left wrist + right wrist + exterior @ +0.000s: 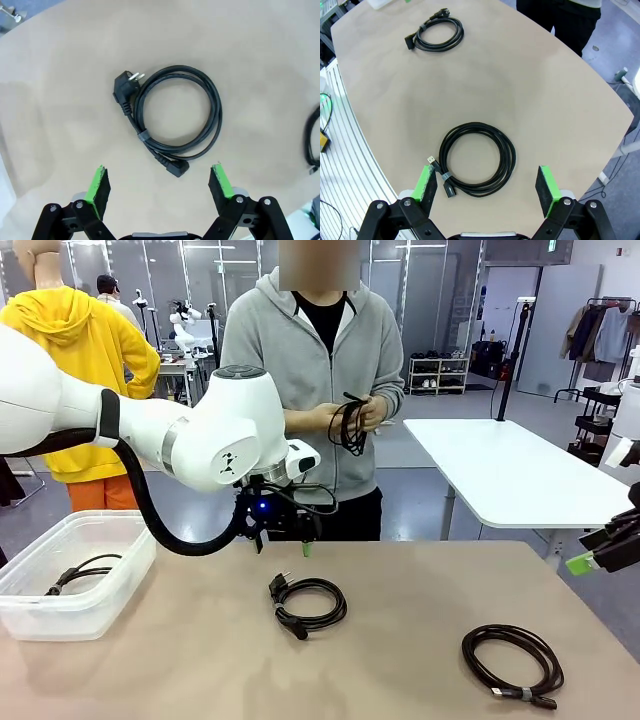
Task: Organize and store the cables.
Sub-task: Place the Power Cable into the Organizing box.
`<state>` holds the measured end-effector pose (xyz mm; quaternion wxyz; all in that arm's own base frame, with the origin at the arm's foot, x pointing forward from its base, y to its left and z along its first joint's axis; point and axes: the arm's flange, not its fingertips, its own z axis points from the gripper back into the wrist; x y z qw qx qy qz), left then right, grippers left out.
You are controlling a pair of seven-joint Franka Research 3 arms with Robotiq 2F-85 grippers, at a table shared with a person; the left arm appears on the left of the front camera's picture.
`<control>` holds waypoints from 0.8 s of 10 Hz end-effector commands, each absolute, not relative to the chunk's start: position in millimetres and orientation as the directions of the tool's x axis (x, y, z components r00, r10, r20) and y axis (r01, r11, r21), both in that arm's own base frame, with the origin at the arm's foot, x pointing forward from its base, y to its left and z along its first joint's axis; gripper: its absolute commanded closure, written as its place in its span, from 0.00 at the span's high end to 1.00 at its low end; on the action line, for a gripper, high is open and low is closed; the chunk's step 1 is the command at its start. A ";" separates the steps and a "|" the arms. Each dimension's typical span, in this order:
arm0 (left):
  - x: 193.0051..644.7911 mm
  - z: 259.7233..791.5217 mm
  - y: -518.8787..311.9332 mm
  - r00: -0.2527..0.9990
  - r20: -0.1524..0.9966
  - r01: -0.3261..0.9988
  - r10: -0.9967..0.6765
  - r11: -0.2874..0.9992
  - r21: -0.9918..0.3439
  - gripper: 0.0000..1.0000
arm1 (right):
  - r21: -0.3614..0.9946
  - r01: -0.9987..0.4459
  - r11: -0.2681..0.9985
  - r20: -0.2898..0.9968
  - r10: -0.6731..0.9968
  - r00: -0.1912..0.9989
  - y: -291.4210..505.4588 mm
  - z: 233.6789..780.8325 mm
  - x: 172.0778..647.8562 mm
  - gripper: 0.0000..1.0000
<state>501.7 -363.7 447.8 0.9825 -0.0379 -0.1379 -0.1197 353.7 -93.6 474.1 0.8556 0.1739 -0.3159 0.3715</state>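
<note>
Four coiled cables are on view, one of them already stored. The desk [420,580] is the working surface. At its left edge stands a clear plastic bin [30,615], with the stored cable [80,573] lying inside. At the far side a person's hands [372,416] hold a further cable [350,430] in the air.

Two coils lie flat on the desk, well apart. The power cable [175,117], with its wall plug, is near the middle and directly beneath the left jaws. The thinner cable [477,157] is toward the robot's right, in front of the right jaws.

Both pairs of jaws stand released and empty, and the green pads [99,184] of the left pair are spread wide above the power cable.

The step in hand appears to be the left arm's pick of this coil. It would best be done by descending straight and closing across the bunched strands at the small band [143,136]. Pinching one loop or the plug risks unwinding the coil. The coil should then lift whole and be released low inside the bin.
</note>
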 end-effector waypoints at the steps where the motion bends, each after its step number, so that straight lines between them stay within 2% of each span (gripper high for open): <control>1: 502.9 444.1 -358.0 0.933 0.280 0.233 -0.225 0.972 0.005 1.00 | 0.077 -0.739 0.670 0.672 0.513 0.534 -92.0 475.2 352.3 1.00; 3: 504.1 446.5 -360.0 0.932 0.281 0.245 -0.227 0.969 -0.028 1.00 | 0.077 -0.739 0.670 0.672 0.513 0.534 -92.0 475.2 352.3 1.00; 5: 520.0 416.9 -354.5 0.981 0.192 -0.013 0.037 0.992 -0.122 1.00 | 0.077 -0.739 0.670 0.672 0.513 0.534 -92.0 475.2 352.3 1.00; 6: 525.6 402.3 -351.3 0.979 0.168 -0.094 0.113 0.989 -0.115 1.00 | 0.077 -0.739 0.670 0.672 0.513 0.534 -92.0 475.2 352.3 1.00; 8: 530.0 366.7 -346.0 0.982 0.082 -0.160 0.172 0.978 -0.131 1.00 | 0.077 -0.739 0.670 0.672 0.513 0.534 -92.0 475.2 352.3 1.00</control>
